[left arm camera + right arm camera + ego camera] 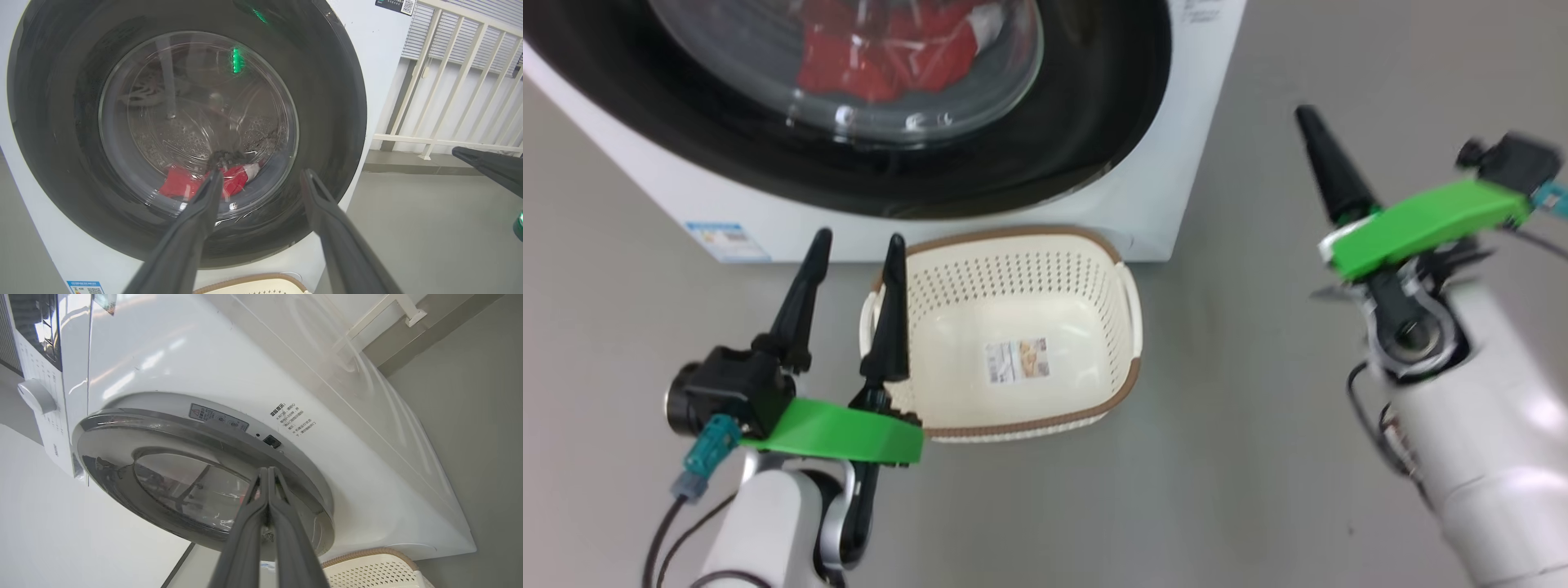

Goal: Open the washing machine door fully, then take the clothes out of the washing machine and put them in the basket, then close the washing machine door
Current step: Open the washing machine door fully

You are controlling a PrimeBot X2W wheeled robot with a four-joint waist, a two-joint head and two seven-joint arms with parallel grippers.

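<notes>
grey floor (1258, 490), white railing (449, 141); slatted blinds (449, 45) behind

Chinese notice (292, 418) headed "温馨提示" on washing machine (367, 490); finer print illegible.

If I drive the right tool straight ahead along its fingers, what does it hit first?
Most likely the outer rim of the washing machine door; the shut right tool points right at it, though depth is unclear.

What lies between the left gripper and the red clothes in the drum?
The clear glass of the washing machine door: in the left wrist view the clothes show through it, beyond the left gripper and its open jaws.
</notes>
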